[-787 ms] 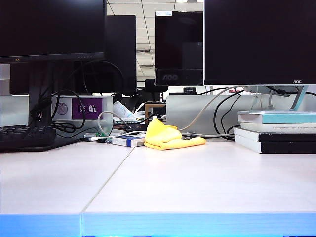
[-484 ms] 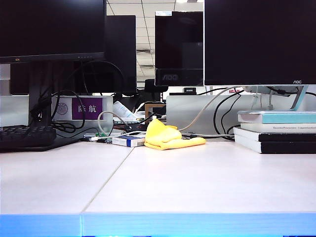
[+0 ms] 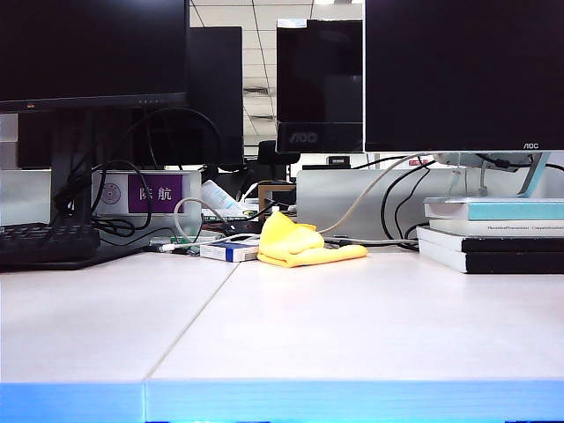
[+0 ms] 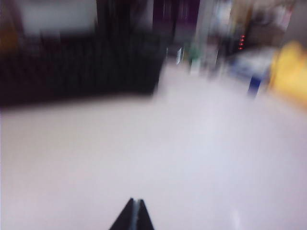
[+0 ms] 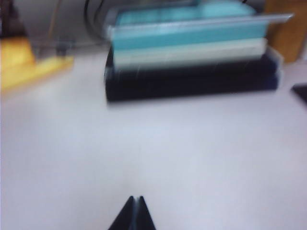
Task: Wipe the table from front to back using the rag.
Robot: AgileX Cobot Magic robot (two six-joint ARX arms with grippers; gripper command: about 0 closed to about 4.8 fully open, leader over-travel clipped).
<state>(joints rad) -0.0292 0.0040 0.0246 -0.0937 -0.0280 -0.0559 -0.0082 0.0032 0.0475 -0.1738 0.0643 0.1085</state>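
Both grippers hang closed and empty over the bare table (image 3: 352, 326): the left gripper (image 4: 134, 213) and right gripper (image 5: 134, 211) each show fingertips pressed together. The rag (image 3: 300, 244) lies crumpled far back, touching nothing of either, just beside a small white-and-blue box (image 3: 228, 252).

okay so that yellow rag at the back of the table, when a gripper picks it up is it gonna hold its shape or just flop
Probably flop: the rag lies crumpled in soft folds, so it would likely drape and weigh little. Its fleecy look suggests it won't slip. Both grippers, left and right, are shut, away from it.
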